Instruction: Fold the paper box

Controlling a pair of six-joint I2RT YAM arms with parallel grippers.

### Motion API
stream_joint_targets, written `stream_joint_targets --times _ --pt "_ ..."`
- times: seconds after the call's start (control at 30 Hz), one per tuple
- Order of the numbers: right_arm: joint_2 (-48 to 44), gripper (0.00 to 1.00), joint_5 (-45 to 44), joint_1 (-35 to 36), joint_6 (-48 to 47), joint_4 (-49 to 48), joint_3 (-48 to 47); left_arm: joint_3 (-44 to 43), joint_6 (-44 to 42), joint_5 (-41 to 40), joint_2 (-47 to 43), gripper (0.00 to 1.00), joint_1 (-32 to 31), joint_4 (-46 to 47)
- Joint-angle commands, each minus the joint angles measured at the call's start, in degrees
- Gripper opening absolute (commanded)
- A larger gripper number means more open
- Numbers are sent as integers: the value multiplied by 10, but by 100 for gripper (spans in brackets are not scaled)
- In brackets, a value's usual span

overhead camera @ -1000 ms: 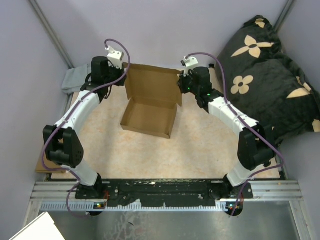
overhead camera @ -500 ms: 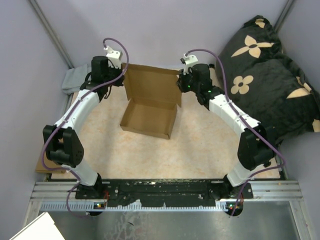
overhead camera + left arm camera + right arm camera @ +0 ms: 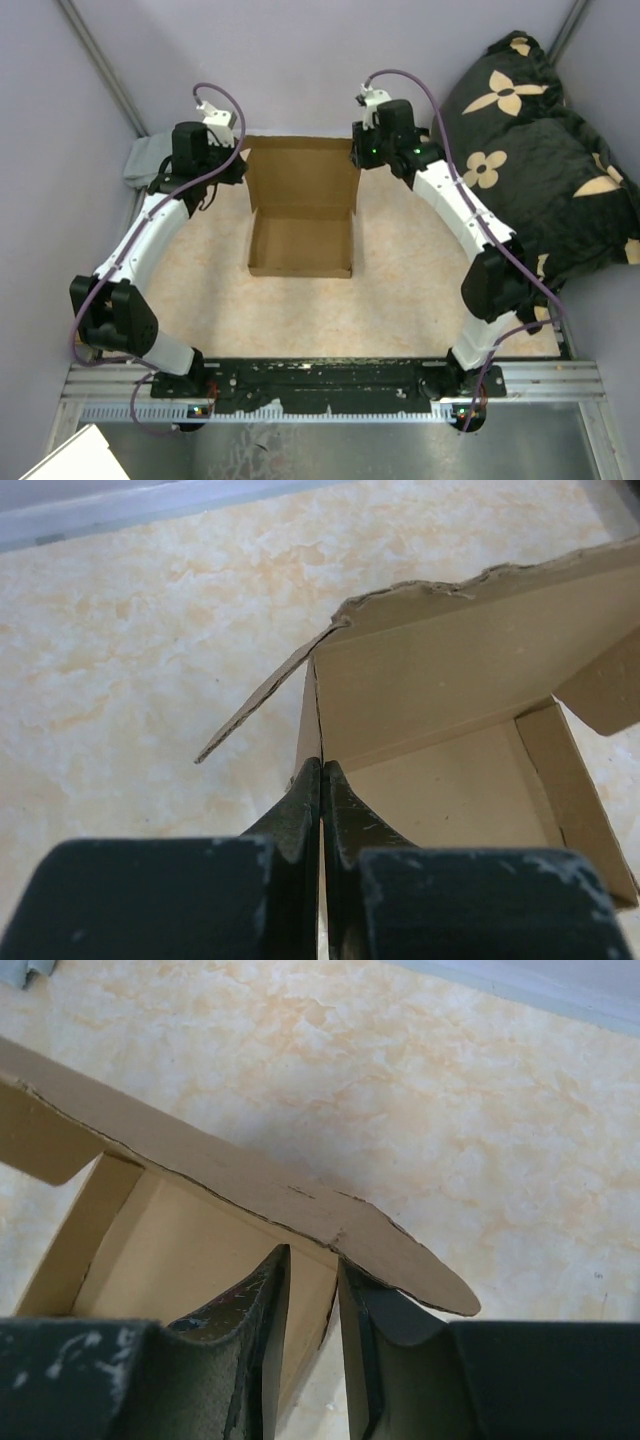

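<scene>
Left gripper [image 3: 321, 768] is pinched tight on the left wall of the plain brown corrugated cardboard box [image 3: 300, 240], which sits lid-open toward the back of the beige marbled tabletop [image 3: 400, 290]. Right gripper [image 3: 312, 1260] has its fingers slightly apart, straddling the right wall.

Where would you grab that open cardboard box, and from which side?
By a thin upright side wall near the lid hinge, probably coming from above so the pincer straddles the edge. The paper box stands open, its walls thin sheets; the left pincer pinches one there.
</scene>
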State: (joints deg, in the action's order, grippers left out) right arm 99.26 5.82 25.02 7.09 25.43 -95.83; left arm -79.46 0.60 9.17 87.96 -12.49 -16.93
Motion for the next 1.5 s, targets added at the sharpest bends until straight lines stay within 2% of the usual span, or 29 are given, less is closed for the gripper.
stream_joint_targets --times 0.0,0.2,0.47,0.6,1.0,1.47 --pt "46 25 -5 5 5 116 -67 42 30 34 -44 0 -2 19" --pt "68 21 -5 6 11 150 -90 65 40 35 -65 0 -7 20" --pt "75 27 -33 6 11 212 -95 74 44 27 -79 0 -13 21" --pt "56 31 -46 6 17 198 -64 77 46 23 -82 0 -16 24" --pt "9 31 -81 6 23 156 -25 101 45 13 -105 0 -18 45" --pt "-26 33 -79 6 16 155 -54 81 56 23 -116 0 -20 70"
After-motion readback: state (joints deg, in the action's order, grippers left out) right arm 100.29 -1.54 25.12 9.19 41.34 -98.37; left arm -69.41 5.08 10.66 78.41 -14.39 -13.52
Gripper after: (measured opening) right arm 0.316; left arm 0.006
